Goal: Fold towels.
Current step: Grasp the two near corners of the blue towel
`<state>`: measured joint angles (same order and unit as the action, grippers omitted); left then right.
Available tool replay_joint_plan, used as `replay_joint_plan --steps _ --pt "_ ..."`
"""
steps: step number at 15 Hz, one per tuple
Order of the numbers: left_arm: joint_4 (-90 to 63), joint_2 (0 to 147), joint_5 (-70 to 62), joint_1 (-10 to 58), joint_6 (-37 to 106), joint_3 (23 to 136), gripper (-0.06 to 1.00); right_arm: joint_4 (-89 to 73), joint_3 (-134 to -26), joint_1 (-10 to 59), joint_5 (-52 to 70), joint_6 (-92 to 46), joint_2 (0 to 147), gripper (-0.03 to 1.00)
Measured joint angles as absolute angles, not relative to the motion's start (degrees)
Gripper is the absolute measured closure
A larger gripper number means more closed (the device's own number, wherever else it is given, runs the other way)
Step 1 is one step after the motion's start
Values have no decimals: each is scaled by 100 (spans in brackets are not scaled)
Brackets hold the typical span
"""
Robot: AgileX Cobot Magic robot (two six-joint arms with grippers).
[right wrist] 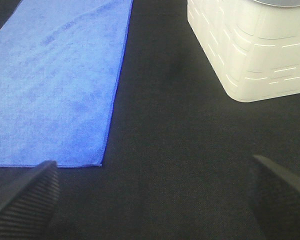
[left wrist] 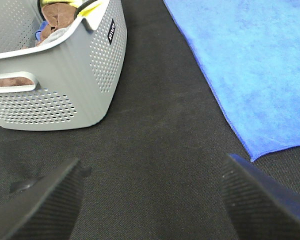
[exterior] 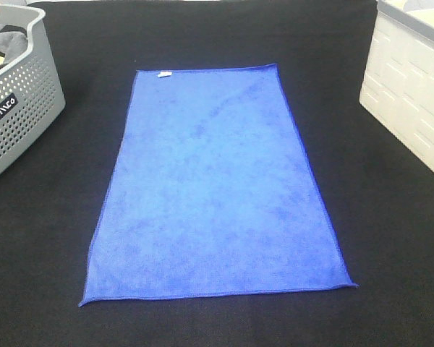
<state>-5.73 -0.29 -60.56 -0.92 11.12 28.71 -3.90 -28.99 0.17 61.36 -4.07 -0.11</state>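
A royal-blue fuzzy towel (exterior: pixel 215 188) lies spread flat and unfolded on the black cloth, with a small white tag (exterior: pixel 163 74) at its far edge. Neither gripper shows in the exterior high view. In the left wrist view my left gripper (left wrist: pixel 152 200) is open and empty above bare black cloth, with the towel's near left corner (left wrist: pixel 252 155) beyond it. In the right wrist view my right gripper (right wrist: pixel 155 197) is open and empty above black cloth, with the towel's near right corner (right wrist: pixel 97 162) just ahead of one finger.
A grey perforated basket (exterior: pixel 18 108) holding other cloths stands at the left; it also shows in the left wrist view (left wrist: pixel 65 85). A white bin (exterior: pixel 409 87) stands at the right, seen also in the right wrist view (right wrist: pixel 250 50).
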Motion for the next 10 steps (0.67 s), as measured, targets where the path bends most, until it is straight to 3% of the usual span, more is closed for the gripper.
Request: replay_joint_plan --steps 10 --pt "-573 -29 -6056 -92 1112 2871 22 -390 -2899 17 6136 -407 -11 2"
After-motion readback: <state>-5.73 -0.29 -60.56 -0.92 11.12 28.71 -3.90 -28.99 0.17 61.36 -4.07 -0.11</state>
